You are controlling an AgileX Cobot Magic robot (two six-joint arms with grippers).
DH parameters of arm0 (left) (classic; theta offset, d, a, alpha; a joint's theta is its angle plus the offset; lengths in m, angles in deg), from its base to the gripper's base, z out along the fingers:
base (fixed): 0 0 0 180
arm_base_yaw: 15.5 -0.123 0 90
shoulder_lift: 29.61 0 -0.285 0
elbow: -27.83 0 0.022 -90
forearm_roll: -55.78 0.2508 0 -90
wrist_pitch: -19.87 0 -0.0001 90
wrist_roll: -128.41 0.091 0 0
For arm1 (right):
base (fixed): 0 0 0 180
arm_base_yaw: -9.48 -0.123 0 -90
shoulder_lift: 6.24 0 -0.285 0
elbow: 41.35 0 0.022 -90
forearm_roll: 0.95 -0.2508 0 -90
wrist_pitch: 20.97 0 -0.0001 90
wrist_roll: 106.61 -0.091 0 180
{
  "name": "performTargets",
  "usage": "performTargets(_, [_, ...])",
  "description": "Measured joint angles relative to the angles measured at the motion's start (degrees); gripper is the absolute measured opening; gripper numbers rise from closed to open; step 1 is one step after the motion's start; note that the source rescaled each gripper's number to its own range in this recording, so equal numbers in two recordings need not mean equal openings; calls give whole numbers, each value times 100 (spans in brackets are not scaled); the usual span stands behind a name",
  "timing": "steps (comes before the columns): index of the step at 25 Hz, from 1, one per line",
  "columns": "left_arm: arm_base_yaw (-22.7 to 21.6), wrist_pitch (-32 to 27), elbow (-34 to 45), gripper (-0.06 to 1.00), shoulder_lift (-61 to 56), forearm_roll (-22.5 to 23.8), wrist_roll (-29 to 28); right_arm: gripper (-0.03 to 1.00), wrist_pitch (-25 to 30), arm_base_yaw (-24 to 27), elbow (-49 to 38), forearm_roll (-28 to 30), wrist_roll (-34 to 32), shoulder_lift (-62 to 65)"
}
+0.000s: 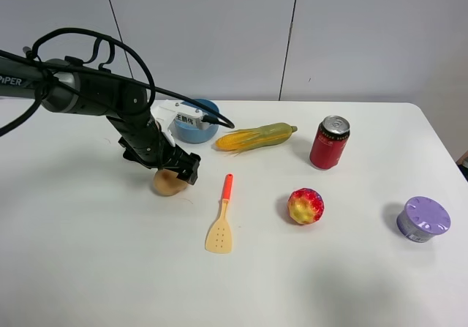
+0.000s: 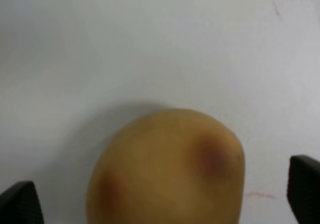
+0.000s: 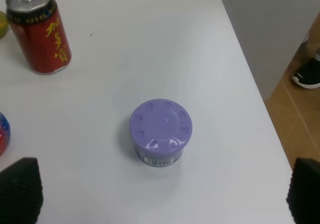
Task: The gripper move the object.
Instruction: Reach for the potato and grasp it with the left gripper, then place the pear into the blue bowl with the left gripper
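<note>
The tan toy potato (image 1: pixel 168 184) with reddish-brown blotches lies on the white table at the left. My left gripper (image 1: pixel 174 172) hangs right over it on the black arm. In the left wrist view the potato (image 2: pixel 170 169) fills the space between the two black fingertips (image 2: pixel 20 204), which stand wide apart on either side of it without clearly touching it. My right gripper (image 3: pixel 162 191) is open and empty above a purple lidded tub (image 3: pixel 161 131). It does not show in the exterior view.
A blue bowl (image 1: pixel 196 126) sits behind the left arm. A toy corn cob (image 1: pixel 256 137), a red can (image 1: pixel 329 143), a red-yellow bumpy ball (image 1: pixel 306 205), an orange spatula (image 1: pixel 221 217) and the purple tub (image 1: pixel 423 219) stand on the table. The table's right edge (image 3: pixel 255 83) is close to the tub.
</note>
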State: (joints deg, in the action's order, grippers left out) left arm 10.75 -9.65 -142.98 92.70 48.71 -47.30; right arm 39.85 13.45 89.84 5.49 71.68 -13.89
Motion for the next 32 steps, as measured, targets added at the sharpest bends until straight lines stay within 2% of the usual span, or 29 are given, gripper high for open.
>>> performTargets(10, [0, 32, 0, 98, 346, 48, 54, 100, 0, 0, 0, 0, 0, 0])
performTargets(12, [0, 44, 0, 89, 346, 55, 54, 100, 0, 0, 0, 0, 0, 0])
performTargets(18, [0, 66, -18, 32, 336, 11, 54, 100, 0, 0, 0, 0, 0, 0])
performTargets(22, [0, -1, -49, 8, 317, -45, 54, 100, 0, 0, 0, 0, 0, 0])
performTargets(24, [0, -132, -89, 3, 289, -68, 54, 100, 0, 0, 0, 0, 0, 0])
performTargets(32, [6, -990, -724, 1, -56, -68, 54, 100, 0, 0, 0, 0, 0, 0])
